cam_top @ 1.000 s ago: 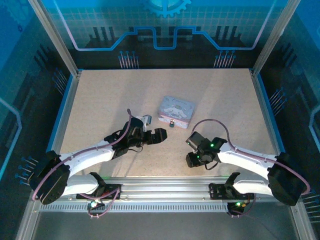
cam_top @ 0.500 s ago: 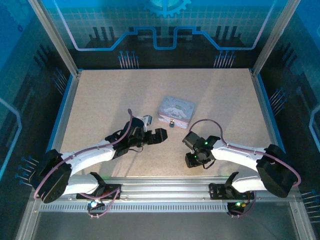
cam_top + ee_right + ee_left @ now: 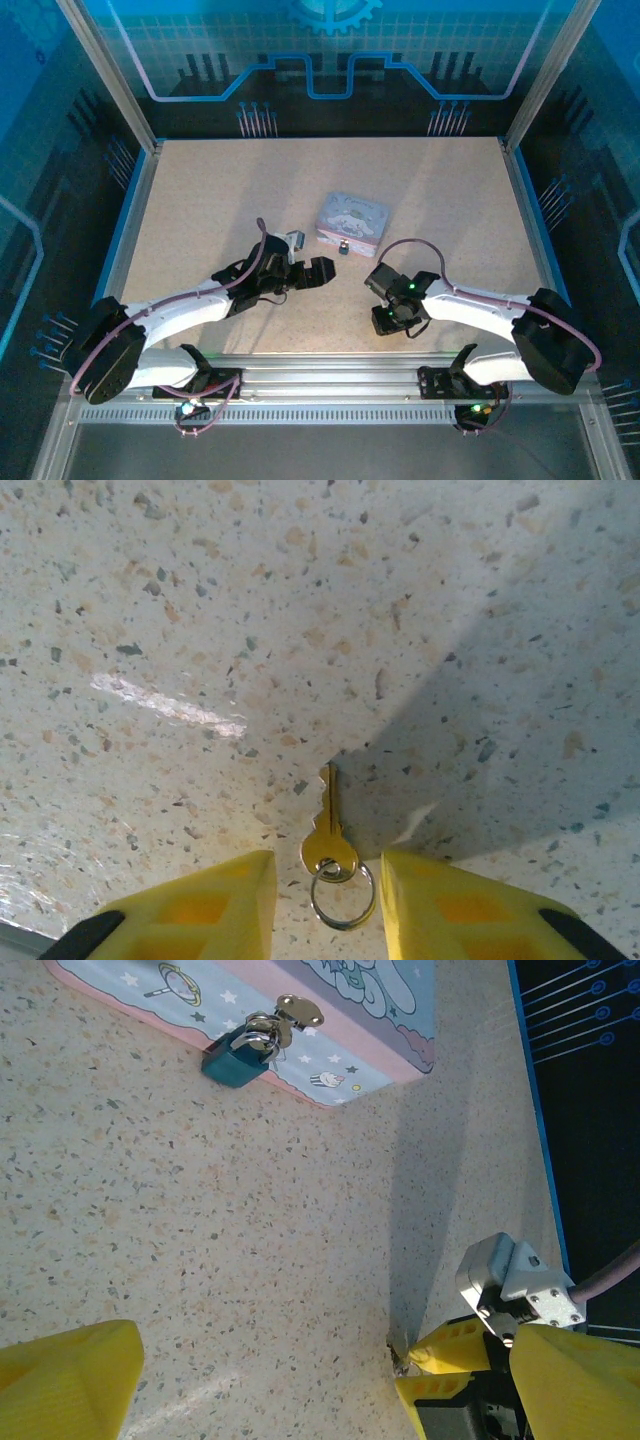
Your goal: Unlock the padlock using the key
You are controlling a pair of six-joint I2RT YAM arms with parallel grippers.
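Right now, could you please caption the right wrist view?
Brass key lies between the yellow fingers on speckled tabletop.

Key (image 3: 328, 822) shiny brass-look metal, padlock (image 3: 236, 1058) painted body w/ polished shackle; table (image 3: 200, 600) speckled stone-look, slight sheen

In the left wrist view the tin box (image 3: 350, 1010) is cut by the upper edge, and the shackle of the padlock (image 3: 236, 1057) is partly hidden behind the latch (image 3: 290, 1012). In the right wrist view the fingers (image 3: 205, 905) are cut by the lower edge.
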